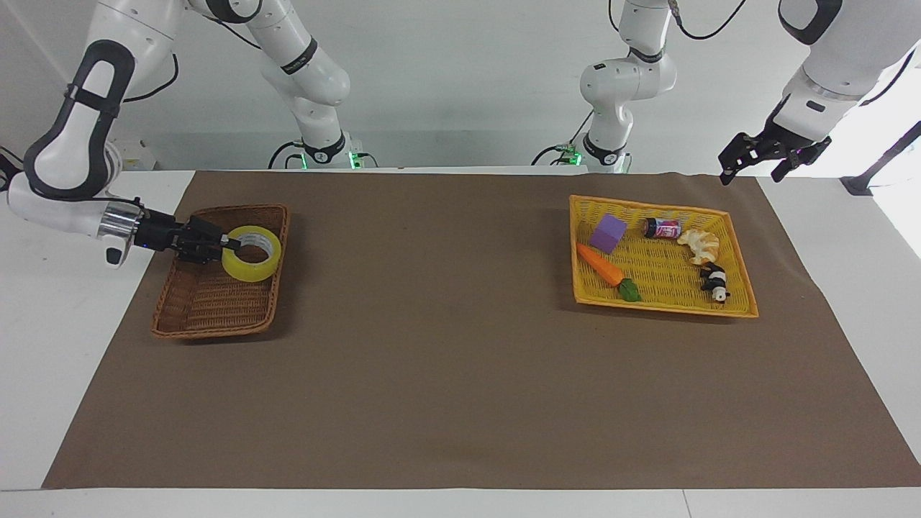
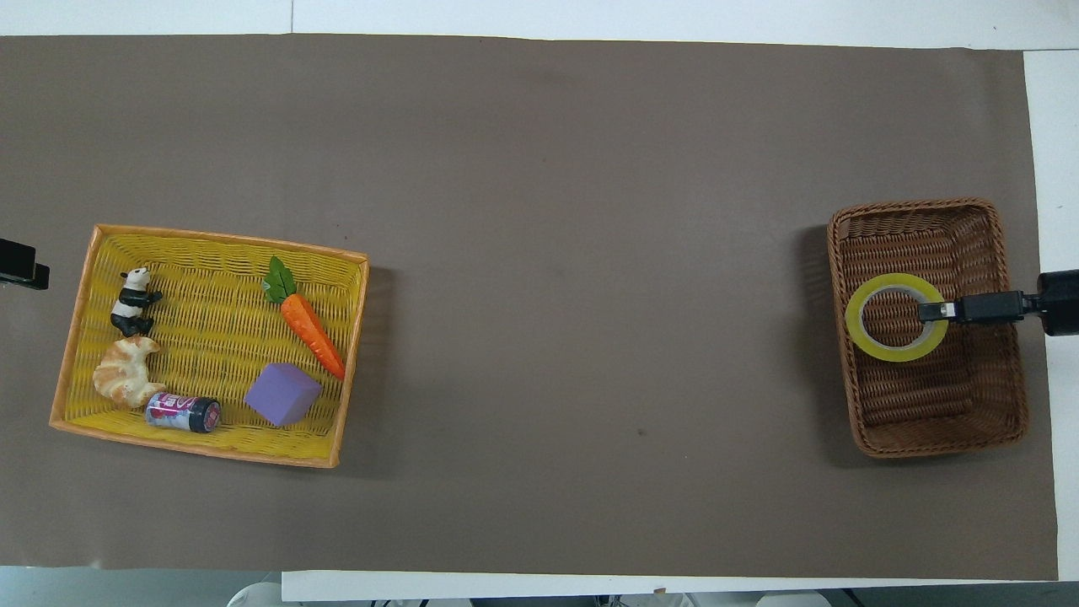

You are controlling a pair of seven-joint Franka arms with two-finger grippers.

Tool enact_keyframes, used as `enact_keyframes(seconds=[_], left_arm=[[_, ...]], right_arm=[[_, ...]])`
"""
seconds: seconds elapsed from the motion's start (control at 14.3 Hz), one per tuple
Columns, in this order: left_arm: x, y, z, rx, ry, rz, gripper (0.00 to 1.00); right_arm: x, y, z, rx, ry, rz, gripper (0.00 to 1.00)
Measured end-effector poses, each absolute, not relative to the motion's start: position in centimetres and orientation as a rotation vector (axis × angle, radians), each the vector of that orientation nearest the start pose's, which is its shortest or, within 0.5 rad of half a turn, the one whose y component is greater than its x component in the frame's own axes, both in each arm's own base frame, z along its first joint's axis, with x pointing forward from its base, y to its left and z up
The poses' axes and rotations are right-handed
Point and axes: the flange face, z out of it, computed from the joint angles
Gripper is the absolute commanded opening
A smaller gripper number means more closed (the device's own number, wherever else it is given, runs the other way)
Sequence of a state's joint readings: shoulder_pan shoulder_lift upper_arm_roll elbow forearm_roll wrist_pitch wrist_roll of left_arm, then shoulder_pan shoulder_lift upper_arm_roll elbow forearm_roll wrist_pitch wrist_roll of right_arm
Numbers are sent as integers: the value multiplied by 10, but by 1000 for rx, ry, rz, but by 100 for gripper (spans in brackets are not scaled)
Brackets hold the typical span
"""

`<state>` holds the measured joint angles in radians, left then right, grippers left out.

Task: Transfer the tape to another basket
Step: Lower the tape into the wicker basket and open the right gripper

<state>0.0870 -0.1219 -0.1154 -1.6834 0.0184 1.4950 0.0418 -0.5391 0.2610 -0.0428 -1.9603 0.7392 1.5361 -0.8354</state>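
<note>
Scene: we see a bench [image 1: 460,403] covered by a brown mat, with two robot arms and a basket at each end.
Right end effector [image 1: 224,245]: it reaches in low over the brown wicker basket [image 1: 194,316], and its fingers are clenched on the wall of the tape, one on the ring's upper face and one beneath it.
Tape [image 1: 251,253]: the yellow roll lies flat at the tip of the right end effector, inside the rim of the wicker basket, by the wall that faces the middle of the bench. In the overhead view the tape [image 2: 897,317] sits within the wicker basket [image 2: 936,430], in the half farther from the robots. We cannot tell whether it rests on the basket floor or hangs just above it.
Left end effector [image 1: 773,157]: it waits in the air off the corner of the mat, clear of the yellow tray basket [image 1: 741,306] below and beside it; its fingers are spread and hold nothing.
Other things: the yellow tray basket holds a carrot [image 1: 604,267], a purple block [image 1: 609,232], a can [image 1: 662,228], a croissant [image 1: 700,245] and a toy panda [image 1: 714,280], all well apart from both end effectors.
Progress: we judge the move nearly done, since the tape is already inside the wicker basket.
Left to do: we judge that the right end effector needs to let go and lift away without dragging the roll out.
</note>
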Motion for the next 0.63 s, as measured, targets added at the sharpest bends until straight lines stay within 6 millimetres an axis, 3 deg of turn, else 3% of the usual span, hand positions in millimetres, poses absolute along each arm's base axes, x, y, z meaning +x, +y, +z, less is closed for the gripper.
enact_keyframes(seconds=[0.28,0.63], left_arm=[[507,-18,630,-3105,112,105,100],[507,-12,630,-3106,94,105,100]], right_arm=[[486,-234,334,-2183,-21,34,0],[486,-248,350,-2191,-45,30,0]])
